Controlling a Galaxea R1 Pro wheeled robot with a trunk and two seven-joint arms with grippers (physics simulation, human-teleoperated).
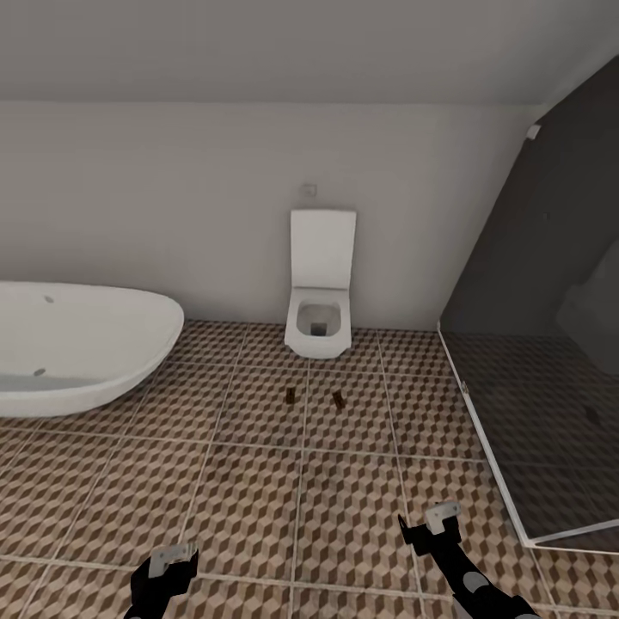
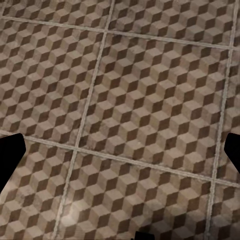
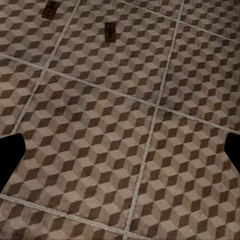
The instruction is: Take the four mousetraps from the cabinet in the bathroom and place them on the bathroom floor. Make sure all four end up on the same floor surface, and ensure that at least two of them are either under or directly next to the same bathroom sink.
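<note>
Two mousetraps lie flat on the bathroom floor [image 1: 258, 481] in front of the toilet, one [image 1: 292, 395] to the left of the other [image 1: 340, 399]. They are small dark-brown boards about a hand's width apart. The right wrist view shows the same two traps [image 3: 51, 9] [image 3: 110, 31] far ahead of the fingers. My left gripper [image 1: 170, 560] and right gripper [image 1: 437, 521] hover low over bare tiles at the near edge, both open and holding nothing. In the wrist views each gripper [image 2: 120, 155] [image 3: 120, 155] has its black fingertips wide apart over cube-pattern tile. The cabinet and the bathroom sink are out of view.
A white oval bathtub [image 1: 77, 352] stands at the left. A white square toilet [image 1: 320, 301] sits against the far wall. A dark glass shower enclosure [image 1: 550, 344] with a white base frame bounds the right side. Open tile lies between me and the toilet.
</note>
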